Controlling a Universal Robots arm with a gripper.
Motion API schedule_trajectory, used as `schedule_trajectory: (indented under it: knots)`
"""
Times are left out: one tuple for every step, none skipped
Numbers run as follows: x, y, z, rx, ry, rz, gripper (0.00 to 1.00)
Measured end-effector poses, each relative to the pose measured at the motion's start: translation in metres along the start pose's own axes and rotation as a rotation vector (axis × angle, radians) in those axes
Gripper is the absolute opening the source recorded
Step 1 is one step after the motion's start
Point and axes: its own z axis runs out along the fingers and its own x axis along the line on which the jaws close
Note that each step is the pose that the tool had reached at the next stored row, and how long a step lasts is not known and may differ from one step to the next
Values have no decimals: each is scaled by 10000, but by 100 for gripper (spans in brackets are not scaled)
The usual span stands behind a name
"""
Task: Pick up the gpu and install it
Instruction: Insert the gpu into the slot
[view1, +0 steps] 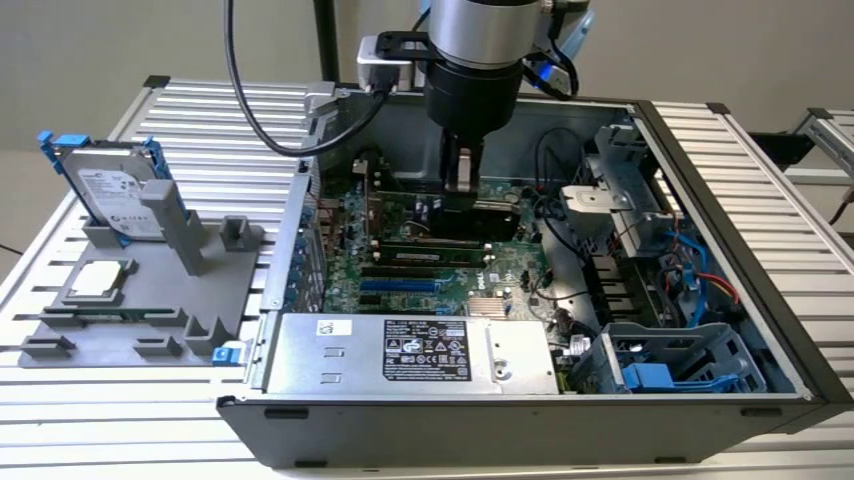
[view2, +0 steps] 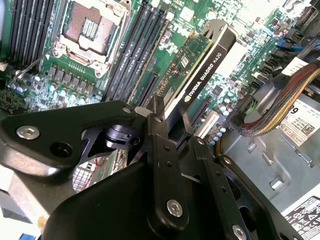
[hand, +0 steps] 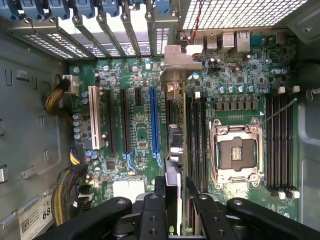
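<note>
The arm (view1: 474, 60) reaches down into the open computer case (view1: 721, 200) on the tabletop (view1: 200, 110). Its jaws are closed tight on the graphics card (view2: 206, 67) and hold it up on its thin edge. The card is just over the green main board (hand: 137, 135), beside the long blue slot (hand: 154, 120). I cannot tell if it touches the board.

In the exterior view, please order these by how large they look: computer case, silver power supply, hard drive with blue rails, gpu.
1. computer case
2. silver power supply
3. hard drive
4. gpu, held by the gripper; partly hidden, so its rank against the hard drive is unsure.
</note>
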Motion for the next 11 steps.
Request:
schedule_trajectory:
  knots:
    - [0,0,4,0,1,0,0]
    - [0,0,7,0,2,0,0]
    - [0,0,11,0,3,0,0]
    - [0,0,14,0,4,0,0]
    - [0,0,18,1,4,0,0]
    - [0,0,22,1,4,0,0]
    - [0,0,26,1,4,1,0]
    - [1,1,29,1,6,1,0]
    - [1,0,33,1,6,1,0]
    - [1,1,37,1,6,1,0]
    - [1,0,42,1,5,0,0]
